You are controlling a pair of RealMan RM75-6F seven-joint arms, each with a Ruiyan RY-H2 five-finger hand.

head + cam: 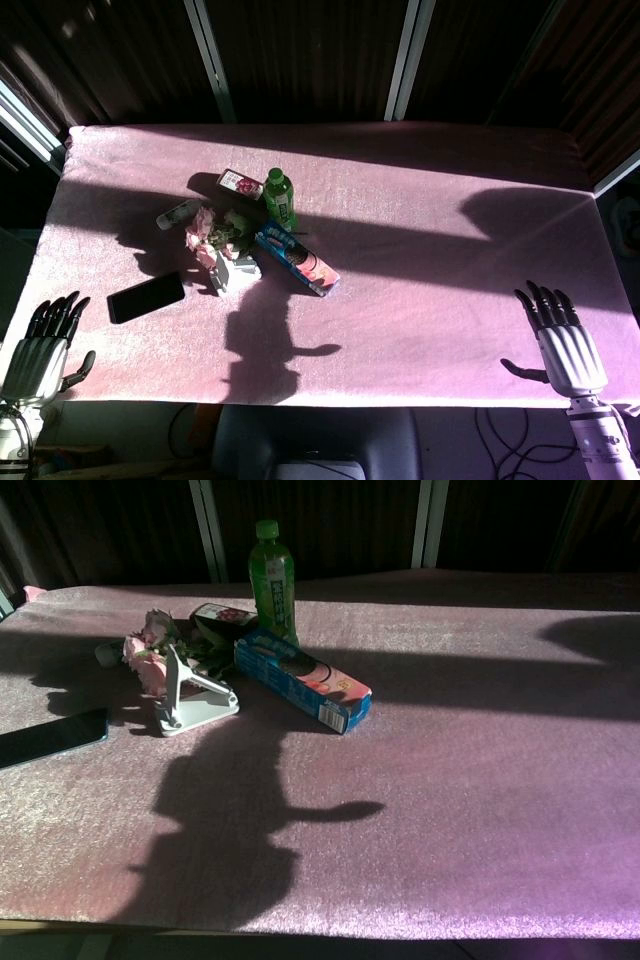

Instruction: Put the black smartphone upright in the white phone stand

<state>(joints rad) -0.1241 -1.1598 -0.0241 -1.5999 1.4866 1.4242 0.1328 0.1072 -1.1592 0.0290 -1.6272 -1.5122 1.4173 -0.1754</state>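
Note:
The black smartphone (146,297) lies flat on the pink tablecloth at the left, also seen at the left edge of the chest view (52,738). The white phone stand (232,269) sits just right of it, in front of the flowers; its upright back and flat base show in the chest view (190,698). My left hand (42,345) hovers above the table's near left corner, fingers spread and holding nothing, a short way below-left of the phone. My right hand (562,338) hovers above the near right edge, fingers apart and empty, far from both objects.
A green bottle (280,198) stands behind a blue snack box (296,260). Pink flowers (205,232), a small dark packet (240,183) and a pale tube (178,213) cluster around the stand. The pink cloth (430,250) spreads across the whole table.

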